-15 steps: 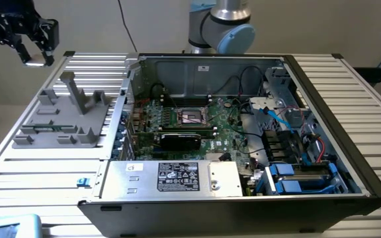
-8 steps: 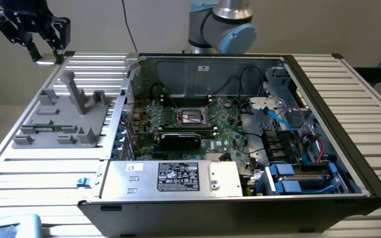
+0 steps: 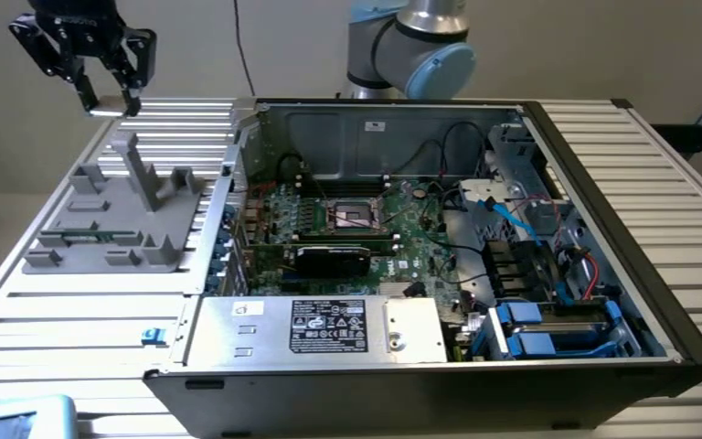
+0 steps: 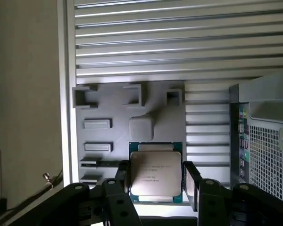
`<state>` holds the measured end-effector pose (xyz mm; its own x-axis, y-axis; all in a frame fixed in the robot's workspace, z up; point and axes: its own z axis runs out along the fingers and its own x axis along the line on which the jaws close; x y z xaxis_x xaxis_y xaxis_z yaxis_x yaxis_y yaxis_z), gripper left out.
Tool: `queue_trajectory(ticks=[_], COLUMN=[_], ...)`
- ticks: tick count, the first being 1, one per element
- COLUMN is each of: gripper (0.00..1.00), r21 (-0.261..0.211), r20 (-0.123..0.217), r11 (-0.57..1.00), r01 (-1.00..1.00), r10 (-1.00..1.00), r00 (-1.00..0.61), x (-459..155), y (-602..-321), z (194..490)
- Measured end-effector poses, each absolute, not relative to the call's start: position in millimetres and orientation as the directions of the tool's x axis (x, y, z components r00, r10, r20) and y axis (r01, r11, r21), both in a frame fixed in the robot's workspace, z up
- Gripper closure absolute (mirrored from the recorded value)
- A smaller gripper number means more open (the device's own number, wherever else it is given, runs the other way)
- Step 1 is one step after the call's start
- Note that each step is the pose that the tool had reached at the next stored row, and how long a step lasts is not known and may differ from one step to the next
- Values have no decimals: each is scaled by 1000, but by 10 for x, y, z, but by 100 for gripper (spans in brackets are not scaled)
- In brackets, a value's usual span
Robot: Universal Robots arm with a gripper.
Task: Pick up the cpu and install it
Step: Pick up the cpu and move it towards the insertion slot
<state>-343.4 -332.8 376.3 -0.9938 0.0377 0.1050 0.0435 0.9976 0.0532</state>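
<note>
High over the far corner of the slatted desk (image 3: 83,320), at the exterior view's left, the claw (image 3: 110,108) hangs clenched on the cpu (image 4: 155,173), the chip pinched by two opposite edges between dark fingers (image 4: 123,175). From the wrist view we read what the exterior view renders as a pale speck: a silver lid with faint lettering and a green border. Past the chip, down on the desk, lies the grey fixture (image 4: 132,117), its pockets and raised tabs well apart from the claw. The exterior view gives us the wider ground: the open computer case (image 3: 364,137) stands just beside the fixture, its side wall rising between fixture and motherboard. Inside, the dark square socket (image 3: 354,215) sits with black cables toward the exterior view's right and a black card (image 3: 333,259) nearer the camera. Above the case rim we see a robot arm's grey joint with blue caps.
</note>
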Motion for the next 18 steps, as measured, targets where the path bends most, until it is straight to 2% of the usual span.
queue_trajectory(ticks=[18], gripper=[45], r21=[54], r20=[107], r11=[998], r01=[36], r10=[31], r00=[-994], x=[-2774], y=[-3356], z=[3796])
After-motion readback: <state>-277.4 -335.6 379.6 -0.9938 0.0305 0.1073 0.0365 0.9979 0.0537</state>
